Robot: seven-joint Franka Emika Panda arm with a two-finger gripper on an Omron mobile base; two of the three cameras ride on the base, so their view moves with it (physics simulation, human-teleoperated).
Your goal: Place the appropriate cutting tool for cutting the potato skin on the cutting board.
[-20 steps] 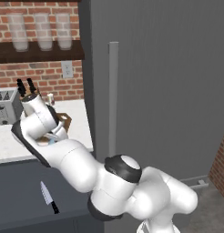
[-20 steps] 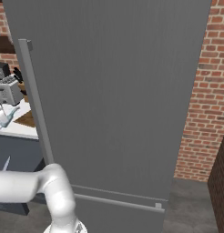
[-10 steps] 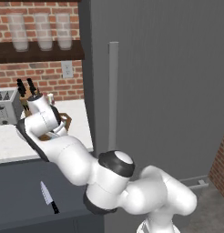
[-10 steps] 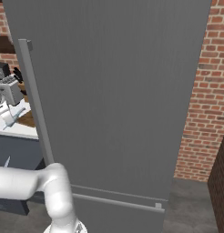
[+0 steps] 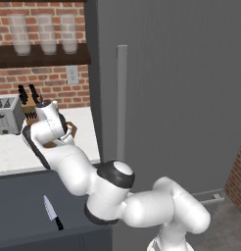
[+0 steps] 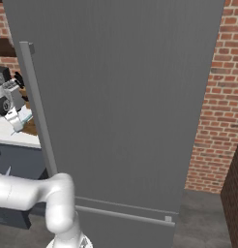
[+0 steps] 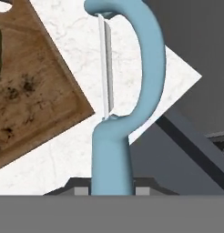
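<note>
Jaws were closed on the peeler (image 7: 125,82), gripping it low on its handle, with the looped head and thin pale blade standing out in front of the hand. The gripper (image 6: 17,123) held it in the air over the white table (image 5: 14,152), above bare tabletop just beside the board (image 7: 27,91) and near the table's front edge, where the dark cabinet front dropped away. The peeler touched neither table nor board.

It looked like a light, stiff plastic tool, so weight should be no trouble, but the handle seemed smooth and rounded and could twist or slip between the jaws if bumped. The handle was the right place to hold: the loop is thin and the blade slender, and pinching either would likely give a poor, wobbly grip. Set down flat, it should lie still rather than roll, judging by the curved head.

Counted: one peeler, one board, and one dull rounded shape at the board's far edge in the hand view, possibly the potato, too cropped to tell. One knife (image 5: 52,212) lay on the dark surface below the table's front edge. One knife block (image 5: 29,105) stood by the back wall, two black handles plain in it, beside one toaster (image 5: 6,115). Three pale jars (image 5: 44,32) stood on the shelf above.
</note>
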